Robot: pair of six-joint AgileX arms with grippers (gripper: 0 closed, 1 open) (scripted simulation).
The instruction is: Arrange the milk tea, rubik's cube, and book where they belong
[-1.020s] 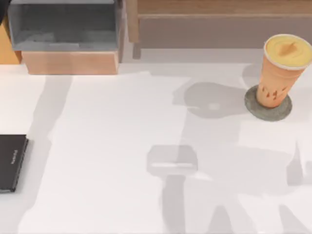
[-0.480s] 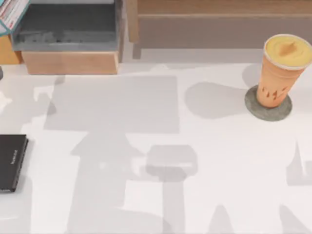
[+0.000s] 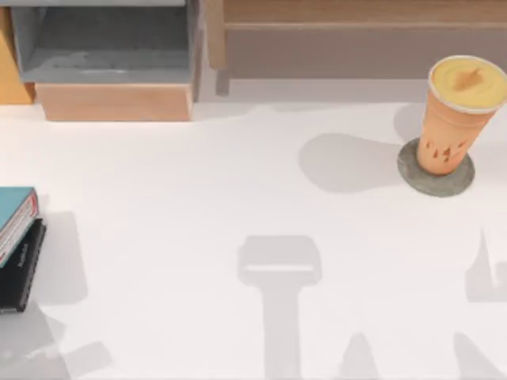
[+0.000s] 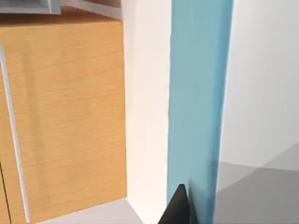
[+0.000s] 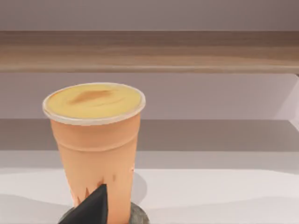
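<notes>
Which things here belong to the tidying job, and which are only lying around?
Job things:
- milk tea, upright on its grey coaster
- book, held by my left gripper above the black slab at the table's left edge

Just around:
- grey coaster
- black slab
- wooden shelf

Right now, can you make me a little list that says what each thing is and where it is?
milk tea: upright on the grey round disc, far right of the table
book: teal cover, at the table's left edge, held in the air by my left gripper, partly over the black flat slab
grey open box: back left, beside the wooden shelf
table: white
</notes>
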